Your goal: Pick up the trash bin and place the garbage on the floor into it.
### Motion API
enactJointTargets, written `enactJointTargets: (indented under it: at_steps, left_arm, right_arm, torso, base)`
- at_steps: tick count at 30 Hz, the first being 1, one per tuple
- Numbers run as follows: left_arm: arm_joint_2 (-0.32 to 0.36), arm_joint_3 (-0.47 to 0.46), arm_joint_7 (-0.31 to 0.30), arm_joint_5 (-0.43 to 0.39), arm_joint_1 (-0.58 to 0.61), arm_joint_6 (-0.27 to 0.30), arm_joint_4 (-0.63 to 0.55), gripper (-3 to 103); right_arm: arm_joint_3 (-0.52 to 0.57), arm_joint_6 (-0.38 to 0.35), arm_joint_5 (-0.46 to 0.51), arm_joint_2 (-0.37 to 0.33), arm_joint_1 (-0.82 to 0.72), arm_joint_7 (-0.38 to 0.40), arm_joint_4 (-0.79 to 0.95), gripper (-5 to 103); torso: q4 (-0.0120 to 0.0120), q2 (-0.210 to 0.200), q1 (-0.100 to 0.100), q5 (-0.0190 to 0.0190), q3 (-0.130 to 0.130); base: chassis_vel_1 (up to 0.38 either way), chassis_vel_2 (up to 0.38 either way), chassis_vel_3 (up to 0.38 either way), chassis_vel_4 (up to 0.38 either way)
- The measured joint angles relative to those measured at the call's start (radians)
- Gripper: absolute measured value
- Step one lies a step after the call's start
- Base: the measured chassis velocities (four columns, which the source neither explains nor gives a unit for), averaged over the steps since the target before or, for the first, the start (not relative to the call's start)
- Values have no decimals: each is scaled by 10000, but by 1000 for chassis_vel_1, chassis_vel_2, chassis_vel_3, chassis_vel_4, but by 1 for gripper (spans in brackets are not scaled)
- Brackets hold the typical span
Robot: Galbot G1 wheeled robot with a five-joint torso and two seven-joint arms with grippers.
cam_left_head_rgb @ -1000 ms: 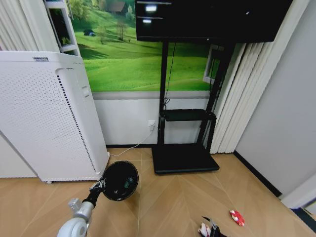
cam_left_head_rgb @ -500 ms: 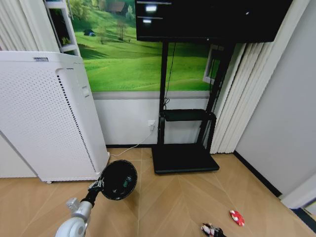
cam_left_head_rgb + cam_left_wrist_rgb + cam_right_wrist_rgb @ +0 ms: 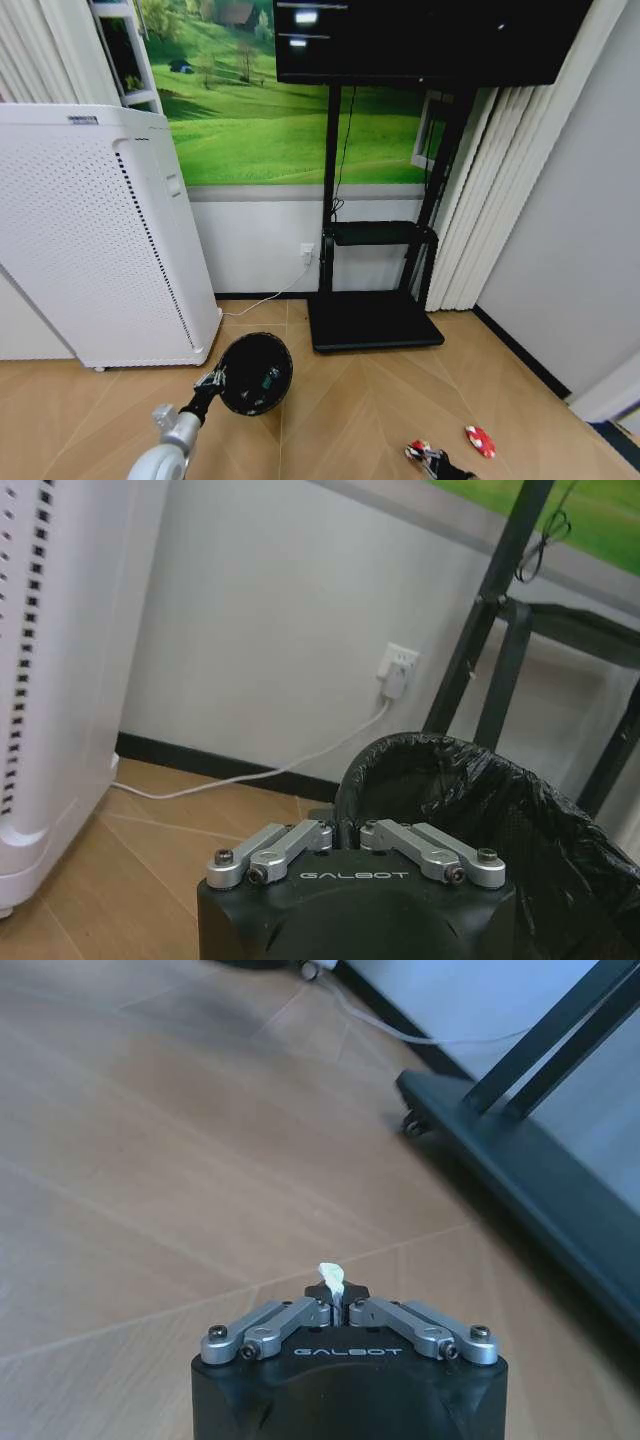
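Observation:
The trash bin (image 3: 255, 373) is a small round black wastebasket lined with a black bag (image 3: 470, 800). It hangs tilted above the floor (image 3: 340, 420), mouth toward me. My left gripper (image 3: 213, 381) is shut on its rim (image 3: 345, 832). Something small with green on it (image 3: 268, 378) lies inside the bin. At the lower right, my right gripper (image 3: 432, 458) is shut on a crumpled white-and-red wrapper (image 3: 416, 450), whose white tip (image 3: 330, 1278) pokes out between the closed fingers. A small red wrapper (image 3: 480, 440) lies on the parquet just to the right of it.
A tall white perforated appliance (image 3: 90, 240) stands at the left. The black TV stand's base (image 3: 375, 320) sits against the wall ahead, with a white cable (image 3: 265, 298) running to a socket. Pale curtains (image 3: 480, 200) and a grey wall (image 3: 580, 250) close the right side.
The left arm has carried the bin a little to the right and nearer. The right gripper with the white-and-red wrapper has shifted slightly up from the bottom edge.

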Motion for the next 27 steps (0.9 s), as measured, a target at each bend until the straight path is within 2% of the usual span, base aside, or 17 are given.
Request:
enactJointTargets:
  at_steps: [2, 4, 5, 8, 9, 12, 13, 14, 17, 21, 24, 27]
  left_arm:
    - [117, 196, 11, 17, -150, 0, 160, 7]
    - [458, 788, 32, 65, -621, -6, 540, 7]
    - [458, 788, 32, 65, -621, -6, 540, 7]
    - [1025, 2225, 45, 66, -2010, -23, 1104, 7]
    - [1025, 2225, 45, 66, -2010, -23, 1104, 7]
    - [1285, 3733, 46, -57, -3573, -30, 1675, 7]
    - [1285, 3733, 46, -57, -3573, -30, 1675, 7]
    - [1291, 4204, 46, -121, -4070, -30, 1900, 7]
    - [1028, 5419, 58, -234, -5520, -78, 2724, 7]
    - [836, 5965, 78, -265, -6124, -123, 3129, 7]
    - [497, 6869, 118, -338, -6924, -155, 3733, 7]
    - [396, 7107, 133, -357, -7117, -171, 3887, 7]
  right_arm:
    - [22, -67, 288, -88, -83, -10, 357, 3]
    - [21, -209, 1033, -325, -244, -89, 1331, 3]
    - [21, -209, 1033, -325, -244, -89, 1331, 3]
    - [59, -486, 2475, -589, -607, -176, 2919, 3]
    - [59, -486, 2475, -589, -607, -176, 2919, 3]
    - [239, -800, 3770, -669, -1142, -190, 4226, 3]
    - [239, -800, 3770, -669, -1142, -190, 4226, 3]
    - [282, -919, 4125, -682, -1373, -189, 4676, 3]
    - [322, -1248, 4963, -685, -1946, -110, 5960, 3]
    - [321, -1408, 5234, -664, -2152, -64, 6503, 3]
    - [278, -1628, 5571, -639, -2268, 16, 7244, 3]
    - [254, -1690, 5645, -638, -2273, 37, 7400, 3]
  torso:
    - [0, 0, 0, -1, 0]
    - [-2, 0, 0, -2, 0]
    - [-2, 0, 0, -2, 0]
    - [4, 0, 0, -1, 0]
    - [4, 0, 0, -1, 0]
    - [-6, 0, 0, -4, 1]
    - [-6, 0, 0, -4, 1]
    - [0, 0, 0, 1, 0]
    - [-2, 0, 0, 0, 1]
    - [-3, -1, 1, -1, 1]
    - [-3, 0, 1, -1, 1]
    - [-3, -1, 1, -2, 1]
  base:
    - [0, 0, 0, 0]
    - [0, 0, 0, 0]
    - [0, 0, 0, 0]
    - [0, 0, 0, 0]
    - [0, 0, 0, 0]
    - [0, 0, 0, 0]
    - [0, 0, 0, 0]
    - [0, 0, 0, 0]
    - [0, 0, 0, 0]
    - [0, 0, 0, 0]
    - [0, 0, 0, 0]
    - [0, 0, 0, 0]
